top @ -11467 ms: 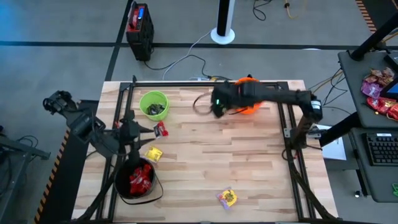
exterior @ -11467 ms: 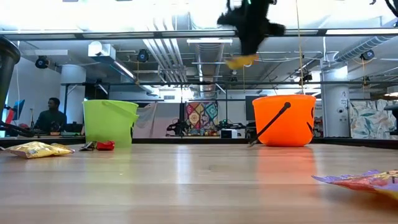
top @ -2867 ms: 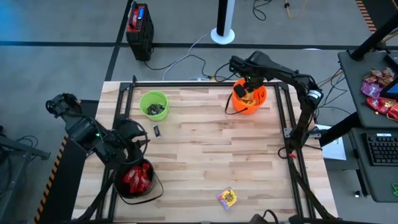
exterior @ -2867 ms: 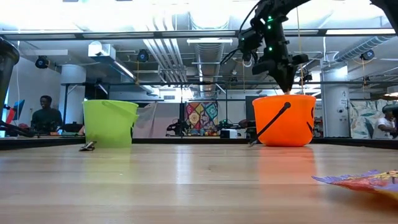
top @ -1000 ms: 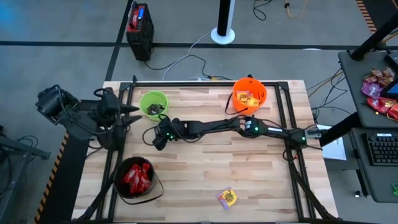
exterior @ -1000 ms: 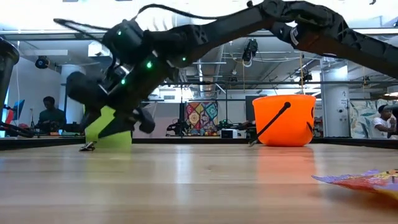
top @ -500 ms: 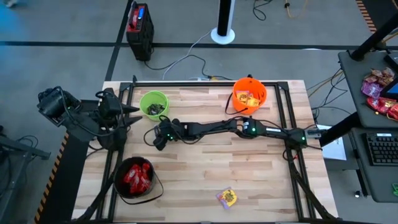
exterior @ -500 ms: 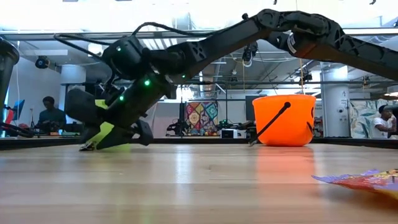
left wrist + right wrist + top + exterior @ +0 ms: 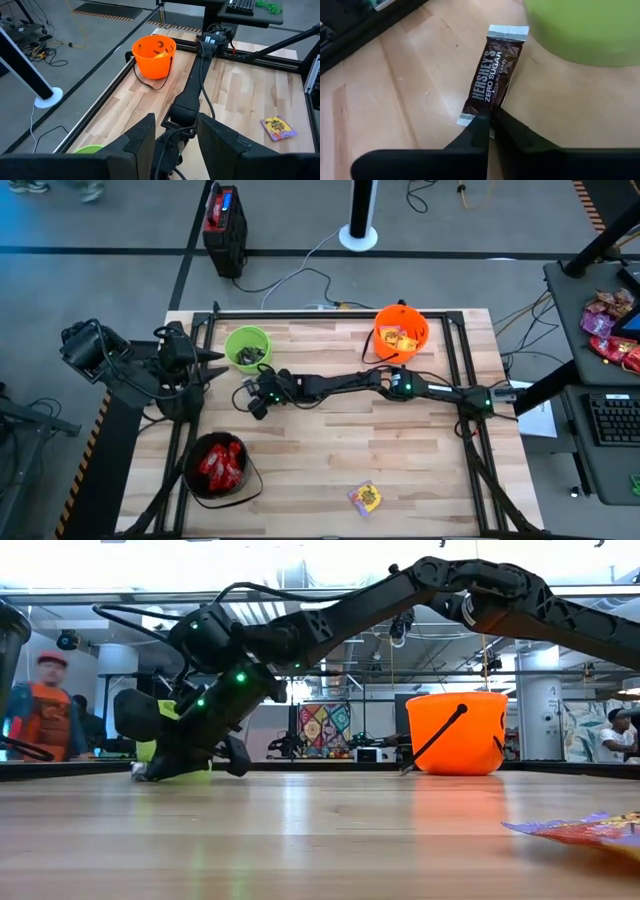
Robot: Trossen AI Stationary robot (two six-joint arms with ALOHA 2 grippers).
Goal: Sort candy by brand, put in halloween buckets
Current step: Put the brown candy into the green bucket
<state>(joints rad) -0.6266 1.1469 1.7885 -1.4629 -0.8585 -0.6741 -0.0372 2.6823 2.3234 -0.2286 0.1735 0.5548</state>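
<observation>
The right gripper (image 9: 491,121) is clenching the end of a dark candy bar (image 9: 492,81) lying on the table just beside the green bucket (image 9: 247,347), which is holding dark candies. The orange bucket (image 9: 401,334) is holding yellow ones, the black bucket (image 9: 216,468) red ones. The left gripper (image 9: 175,140) is hanging released, off the table edge near the green bucket.

A: Where does the high view sit?
B: Overhead, facing down at a slant, the whole wooden table (image 9: 330,430) at frame centre.

A: And the low one?
B: At tabletop height, looking level across to the room; both share the orange bucket (image 9: 457,732).

A: The wrist cameras?
B: The left looks far along the table, orange bucket upper left. The right sits very close over a dark candy bar (image 9: 493,80).
</observation>
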